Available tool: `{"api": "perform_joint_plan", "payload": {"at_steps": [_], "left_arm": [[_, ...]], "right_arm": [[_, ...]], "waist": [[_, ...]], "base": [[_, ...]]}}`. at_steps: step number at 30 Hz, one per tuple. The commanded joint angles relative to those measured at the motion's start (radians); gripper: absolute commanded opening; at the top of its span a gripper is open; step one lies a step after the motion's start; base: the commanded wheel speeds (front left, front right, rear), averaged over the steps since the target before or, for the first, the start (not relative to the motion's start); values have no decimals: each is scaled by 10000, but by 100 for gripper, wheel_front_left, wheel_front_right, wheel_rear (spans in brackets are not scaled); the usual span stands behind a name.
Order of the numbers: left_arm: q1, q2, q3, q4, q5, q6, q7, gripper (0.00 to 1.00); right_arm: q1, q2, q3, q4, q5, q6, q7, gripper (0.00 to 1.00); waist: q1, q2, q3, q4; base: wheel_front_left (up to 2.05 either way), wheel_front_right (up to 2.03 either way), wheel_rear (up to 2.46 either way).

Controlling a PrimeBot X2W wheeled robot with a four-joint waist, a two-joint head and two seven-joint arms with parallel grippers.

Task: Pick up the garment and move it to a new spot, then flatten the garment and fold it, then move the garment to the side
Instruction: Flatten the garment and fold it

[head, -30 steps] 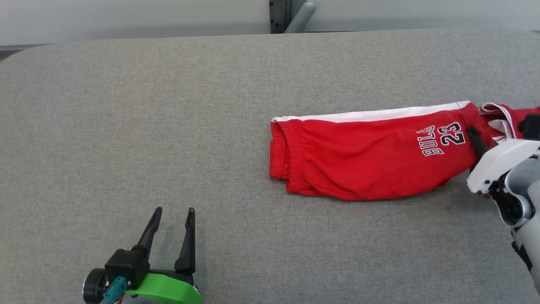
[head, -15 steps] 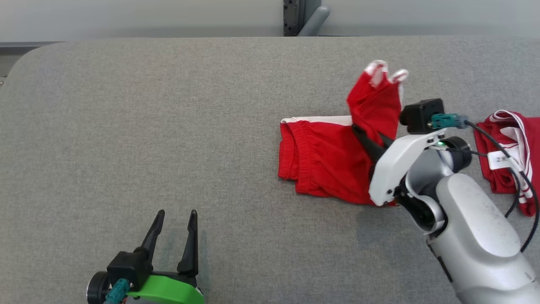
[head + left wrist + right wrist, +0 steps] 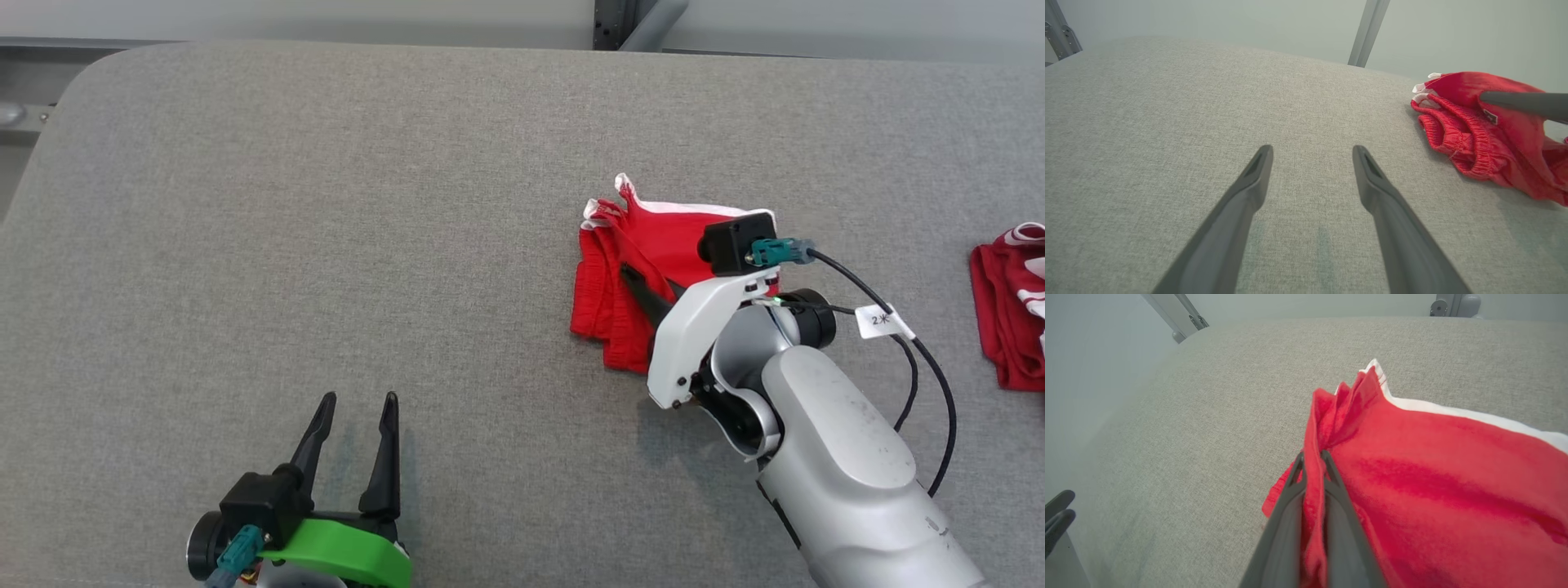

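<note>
The garment (image 3: 596, 302) is a pair of red shorts with white trim, doubled over on itself right of the table's middle. My right gripper (image 3: 629, 273) reaches over it from the lower right, shut on a bunched red edge. In the right wrist view the fabric (image 3: 1433, 465) is pinched between the closed fingers of the right gripper (image 3: 1312, 455). My left gripper (image 3: 357, 402) stands open at the lower left, well apart from the cloth. Nothing lies between the fingers of the left gripper (image 3: 1312, 150), and the garment (image 3: 1470, 139) sits off to its right.
The grey fabric-covered table (image 3: 326, 204) spreads bare to the left and front. A second red garment (image 3: 1012, 302) lies at the right edge. A black cable (image 3: 922, 359) loops from my right wrist. A metal post (image 3: 645, 16) stands behind the table.
My right gripper has carried the shorts' right end up and over to the left, doubling the garment. The head camera has also shifted. The left gripper has stayed open in place.
</note>
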Motion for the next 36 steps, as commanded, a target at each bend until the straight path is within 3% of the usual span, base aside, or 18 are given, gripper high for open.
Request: {"api": "perform_joint_plan", "payload": {"at_steps": [1,6,7,8,9,17,20,28,36], "left_arm": [[-126,7,13,-1,-33,51,-24,100],[-130,6,94,70,14,68,-24,100],[-112,6,116,79,30,61,-24,100],[-86,6,140,87,52,62,-24,100],[-41,8,177,97,60,65,-24,100],[339,9,456,76,181,89,-24,100],[549,7,589,23,212,115,-24,100],[1002,8,795,-121,189,159,-24,100],[1306,10,783,-207,119,227,-24,100]], "right_arm": [[-134,-19,49,264,-39,-2,-127,0],[-170,-3,493,673,417,0,-452,0],[-194,2,637,696,506,0,-540,22],[-197,15,845,681,630,0,-619,65],[-165,18,1006,693,745,0,-650,100],[427,-5,822,-87,672,0,-1923,100],[1018,-375,402,-743,193,-2,-2424,100],[3129,-1366,-1508,-2086,-1313,-7,-3809,100],[5136,-1281,-3462,-2062,-2435,-3,-5152,100]], "waist": [[0,0,32,82],[0,0,-38,109],[0,0,-65,88],[0,0,-104,62],[0,0,-151,27],[0,0,-662,-280],[0,0,-871,-420],[0,0,-1292,-741],[0,0,-1679,-905]], "base": [[0,0,0],[0,0,0],[0,0,0],[0,0,0],[0,0,0],[0,0,0],[0,0,0],[0,0,0],[0,0,0]]}}
